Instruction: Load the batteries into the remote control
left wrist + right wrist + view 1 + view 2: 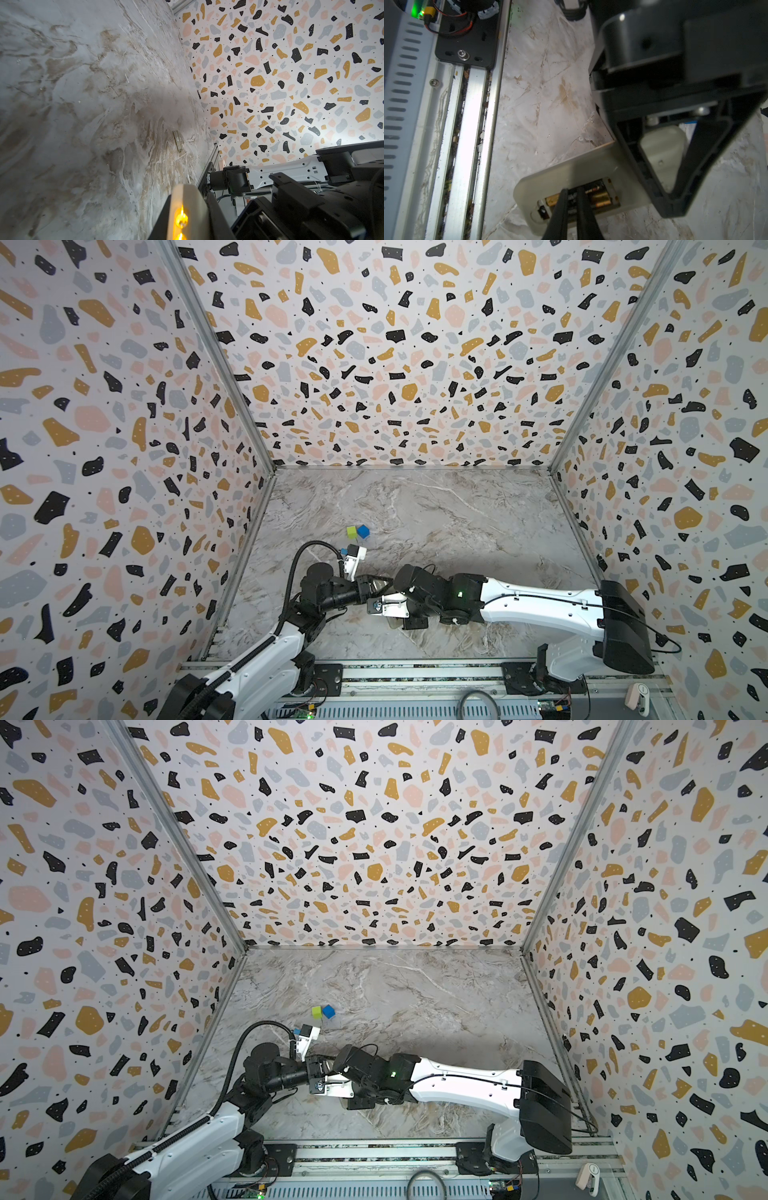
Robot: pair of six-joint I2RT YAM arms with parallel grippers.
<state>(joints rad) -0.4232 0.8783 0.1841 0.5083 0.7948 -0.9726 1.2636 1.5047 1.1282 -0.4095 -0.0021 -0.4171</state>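
The remote control (571,172) is held back-up well above the table, with my left gripper (188,199) shut on one end of it. From the left wrist it shows edge-on as a pale slab (193,193) between the black fingers. Its battery bay is uncovered. Inside, a gold-and-black battery (601,200) lies along the bay, and a second battery (592,189) shows behind it. My right gripper (572,194) points into the bay with its tips on the front battery, shut to a thin slit and pinching nothing. In both top views the two grippers meet near the front middle (376,585), fingertips hidden.
A green cube (352,531) and a blue cube (363,531) sit together on the marble table beyond the grippers. A small flat rectangular piece (178,141) lies on the table near the front rail. The aluminium rail (475,124) runs close beside the remote.
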